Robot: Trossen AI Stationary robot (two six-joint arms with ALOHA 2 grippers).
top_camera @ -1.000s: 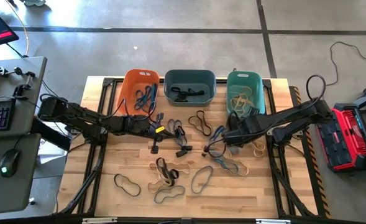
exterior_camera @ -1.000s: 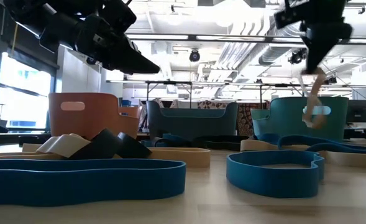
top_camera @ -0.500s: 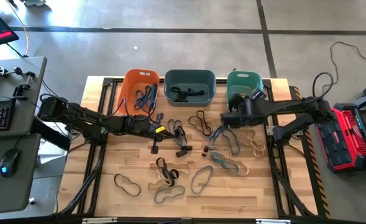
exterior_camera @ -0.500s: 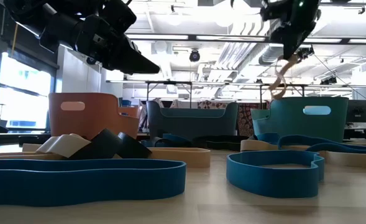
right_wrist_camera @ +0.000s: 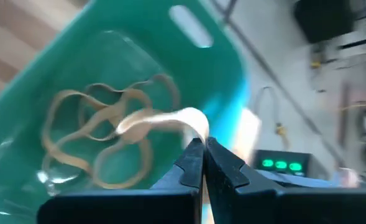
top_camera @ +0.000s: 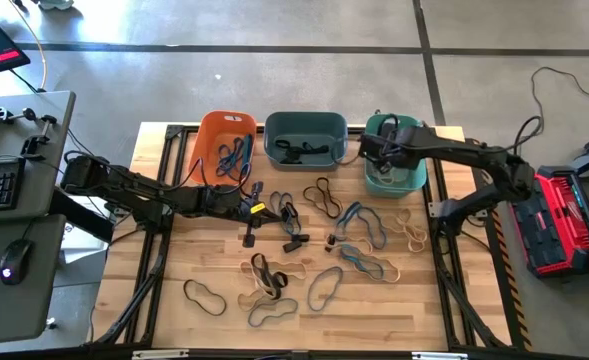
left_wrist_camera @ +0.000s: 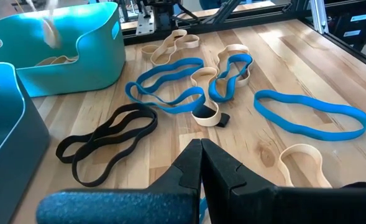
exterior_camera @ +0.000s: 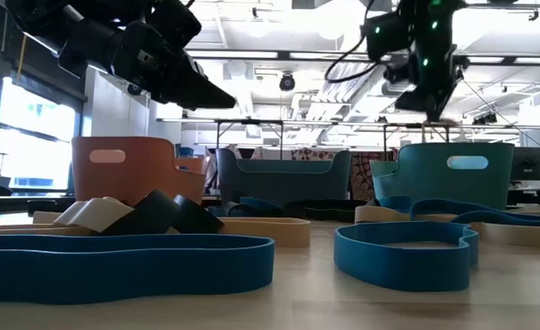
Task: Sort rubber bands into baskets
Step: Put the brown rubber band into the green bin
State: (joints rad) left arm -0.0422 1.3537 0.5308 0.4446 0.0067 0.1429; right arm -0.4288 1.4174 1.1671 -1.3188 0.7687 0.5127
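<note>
The orange basket (top_camera: 224, 140), the slate basket (top_camera: 305, 138) and the teal basket (top_camera: 414, 128) stand in a row at the table's far side. Blue, black and tan rubber bands (top_camera: 374, 265) lie flat on the wood in front of them. My right gripper (top_camera: 367, 151) hangs over the teal basket's left part, shut on a tan rubber band (right_wrist_camera: 148, 122). More tan bands (right_wrist_camera: 102, 143) lie on that basket's floor. My left gripper (top_camera: 264, 210) is shut on nothing, above the table in front of the orange basket. My right gripper pinches the tan band at one bend of its loop (right_wrist_camera: 194, 119) between its two fingertips. The fingers slant down from the table's right. The rest of the loop trails free of the fingers above the teal basket's inside, clear of the table.
Blue bands lie in the orange basket, dark ones in the slate basket (exterior_camera: 283, 174). A black band (left_wrist_camera: 105, 140) and several blue bands (left_wrist_camera: 170, 87) lie ahead of my left gripper. Black clips lie mid-table (top_camera: 294, 240). A desk with keyboard stands left, a red case right.
My right gripper has swung from above the table's middle right toward the far edge, rolling as it went, and now hangs over the teal basket. It has stayed shut on the tan band, which went along clear of the table. My left arm kept still.
</note>
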